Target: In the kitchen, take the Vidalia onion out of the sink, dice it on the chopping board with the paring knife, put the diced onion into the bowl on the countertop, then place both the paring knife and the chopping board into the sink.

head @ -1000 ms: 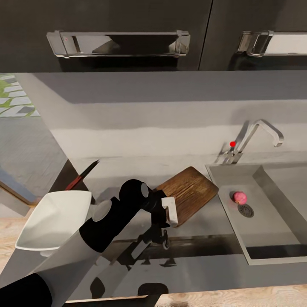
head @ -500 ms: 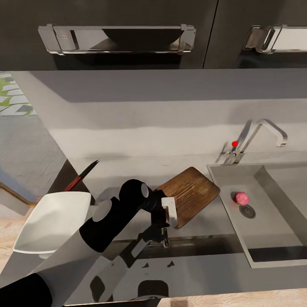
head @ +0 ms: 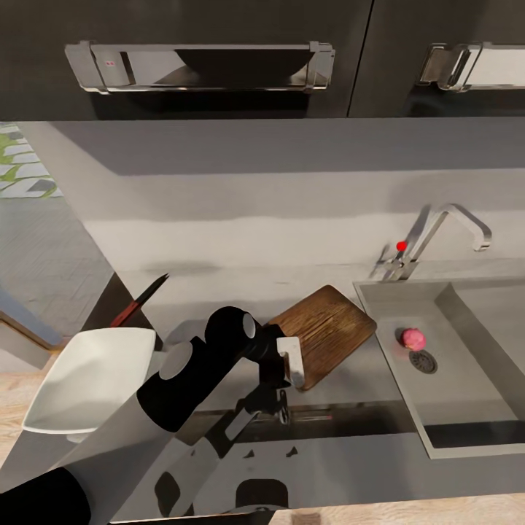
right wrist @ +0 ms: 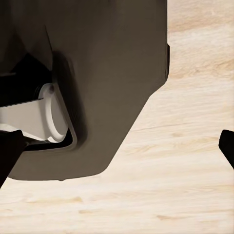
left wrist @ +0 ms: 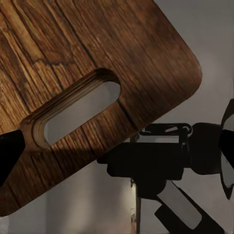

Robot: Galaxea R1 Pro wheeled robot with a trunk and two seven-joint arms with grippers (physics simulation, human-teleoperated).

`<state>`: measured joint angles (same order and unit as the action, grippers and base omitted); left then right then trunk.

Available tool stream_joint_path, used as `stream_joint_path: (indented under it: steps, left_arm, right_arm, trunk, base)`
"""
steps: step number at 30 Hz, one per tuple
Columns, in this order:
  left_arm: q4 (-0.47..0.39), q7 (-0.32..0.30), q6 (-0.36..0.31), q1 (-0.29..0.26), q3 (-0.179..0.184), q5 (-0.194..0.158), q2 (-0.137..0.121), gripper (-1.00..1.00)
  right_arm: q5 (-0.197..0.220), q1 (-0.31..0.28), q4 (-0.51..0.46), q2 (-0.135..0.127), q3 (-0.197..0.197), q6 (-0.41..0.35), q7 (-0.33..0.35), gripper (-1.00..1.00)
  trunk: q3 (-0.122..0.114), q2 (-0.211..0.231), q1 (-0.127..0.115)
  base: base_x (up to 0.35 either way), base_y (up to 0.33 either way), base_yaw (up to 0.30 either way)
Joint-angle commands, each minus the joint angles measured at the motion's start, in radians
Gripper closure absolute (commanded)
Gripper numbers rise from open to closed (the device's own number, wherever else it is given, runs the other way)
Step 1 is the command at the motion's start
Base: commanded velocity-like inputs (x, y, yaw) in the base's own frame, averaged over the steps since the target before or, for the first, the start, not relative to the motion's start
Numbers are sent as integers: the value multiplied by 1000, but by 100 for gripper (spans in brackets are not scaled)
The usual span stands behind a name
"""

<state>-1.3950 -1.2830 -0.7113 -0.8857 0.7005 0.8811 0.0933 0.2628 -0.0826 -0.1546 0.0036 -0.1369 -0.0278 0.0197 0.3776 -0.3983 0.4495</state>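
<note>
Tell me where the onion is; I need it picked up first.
In the head view the onion lies in the sink at the right, beside the round drain, right of the chopping board.

on the surface (head: 240, 292) before us we see the bowl (head: 91, 379) at far left, the paring knife (head: 138, 300) behind it, the chopping board (head: 324, 332) in the middle, and the sink (head: 467, 430) at right with the onion (head: 413, 338) in it beside the drain.

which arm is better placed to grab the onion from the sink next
Probably the left: its hand hovers over the chopping board, beside the sink holding the onion. The right wrist view faces wooden floor.
</note>
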Motion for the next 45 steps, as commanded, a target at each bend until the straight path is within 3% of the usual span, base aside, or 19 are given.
stream_joint_path:
  steps: [1, 45]
  left_arm:
    - [-1, -8, -10, -1, 1, 11, 0, -100]
    - [0, -7, -11, -1, 6, 24, 2, -100]
  right_arm:
    - [10, 0, -1, 0, -8, -3, 0, -100]
    - [10, 0, 0, 1, -8, -3, 0, -100]
  trunk:
    - [2, -2, 0]
    - [2, -2, 0]
  base:
    - [33, 0, 0]
    - [27, 0, 0]
